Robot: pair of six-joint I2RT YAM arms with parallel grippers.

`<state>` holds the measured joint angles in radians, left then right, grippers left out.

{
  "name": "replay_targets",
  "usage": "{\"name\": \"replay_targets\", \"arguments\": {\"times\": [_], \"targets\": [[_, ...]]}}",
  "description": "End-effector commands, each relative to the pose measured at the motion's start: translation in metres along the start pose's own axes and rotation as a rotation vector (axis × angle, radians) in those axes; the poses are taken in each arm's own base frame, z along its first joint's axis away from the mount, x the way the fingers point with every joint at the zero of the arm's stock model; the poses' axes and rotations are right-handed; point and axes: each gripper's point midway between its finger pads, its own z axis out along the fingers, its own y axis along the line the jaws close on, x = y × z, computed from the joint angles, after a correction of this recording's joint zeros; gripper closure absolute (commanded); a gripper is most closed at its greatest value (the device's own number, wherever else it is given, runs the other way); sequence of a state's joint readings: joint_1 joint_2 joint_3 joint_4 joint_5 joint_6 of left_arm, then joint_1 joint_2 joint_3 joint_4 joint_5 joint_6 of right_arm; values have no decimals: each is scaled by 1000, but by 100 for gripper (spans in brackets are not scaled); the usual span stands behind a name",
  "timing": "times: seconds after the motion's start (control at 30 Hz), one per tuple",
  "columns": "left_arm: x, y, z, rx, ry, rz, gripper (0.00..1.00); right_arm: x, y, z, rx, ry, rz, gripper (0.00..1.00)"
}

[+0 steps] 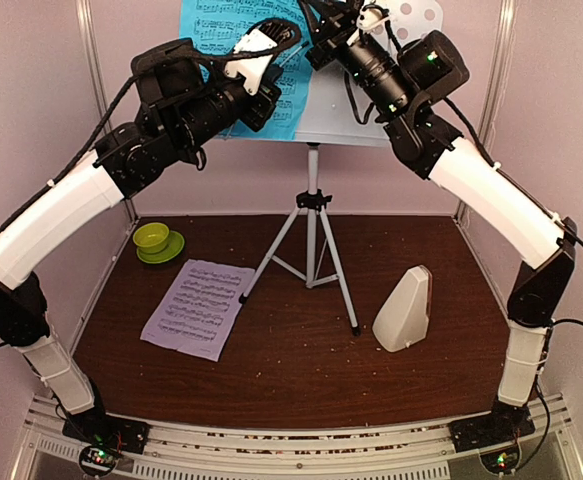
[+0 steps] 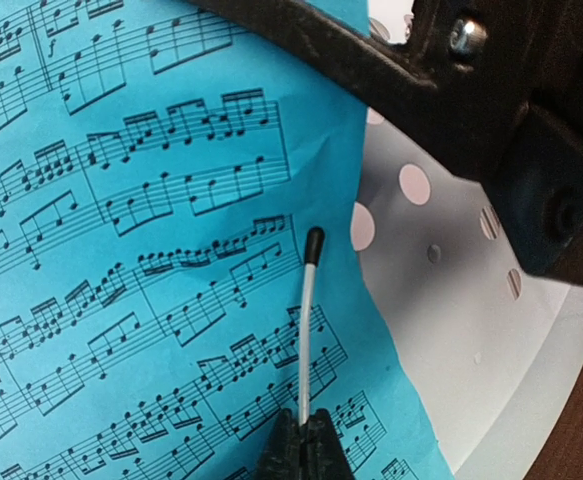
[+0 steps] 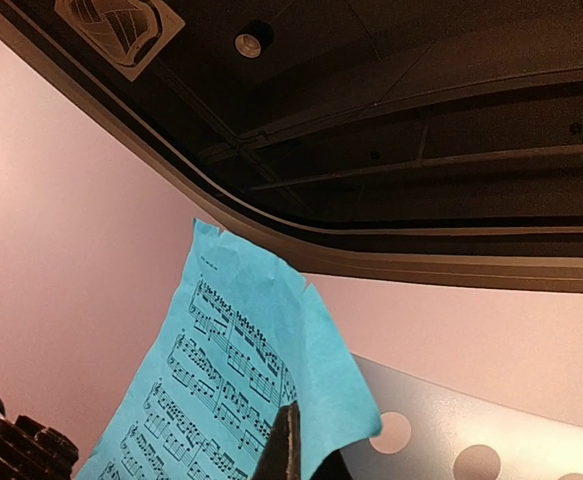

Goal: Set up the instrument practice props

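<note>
The white perforated music stand [image 1: 343, 112] rises on its silver tripod [image 1: 313, 240] at the back of the table. A cyan sheet-music page [image 2: 121, 250] lies against its desk [image 2: 451, 330]. My left gripper [image 2: 306, 445] is shut on the stand's thin wire page holder [image 2: 308, 330], which lies across the page. My right gripper [image 3: 293, 452] is shut on the cyan page [image 3: 221, 370] near its curled upper right corner. In the top view both grippers, left [image 1: 276, 40] and right [image 1: 319, 45], meet high at the desk. The lilac page [image 1: 196, 305] lies flat at the left. The cream metronome [image 1: 404, 310] stands at the right.
A lime-green bowl on its saucer [image 1: 154, 240] sits at the table's back left. The tripod's legs spread across the middle of the brown table [image 1: 291, 370]. Pale walls close the back and sides. The right arm's black housing [image 2: 541, 170] crowds the desk's upper right.
</note>
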<state>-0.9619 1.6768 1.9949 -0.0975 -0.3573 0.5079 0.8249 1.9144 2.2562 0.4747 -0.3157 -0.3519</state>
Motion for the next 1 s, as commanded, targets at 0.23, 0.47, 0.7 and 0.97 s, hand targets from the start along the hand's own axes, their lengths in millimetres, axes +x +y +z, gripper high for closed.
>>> {"name": "replay_targets", "arguments": {"times": [0.23,0.47,0.7,0.97], "targets": [[-14,15,-6,-31,-50,-17,99,2,10,2,-39,-2,-56,100],[-16,14,-8,-13,-60,-13,70,-3,6,1,-21,-17,-32,87],[-20,15,-14,1,-72,-19,50,-5,2,0,3,-22,-25,72],[-29,12,-23,57,-97,-37,27,-14,-8,-1,46,-35,-13,42]]}}
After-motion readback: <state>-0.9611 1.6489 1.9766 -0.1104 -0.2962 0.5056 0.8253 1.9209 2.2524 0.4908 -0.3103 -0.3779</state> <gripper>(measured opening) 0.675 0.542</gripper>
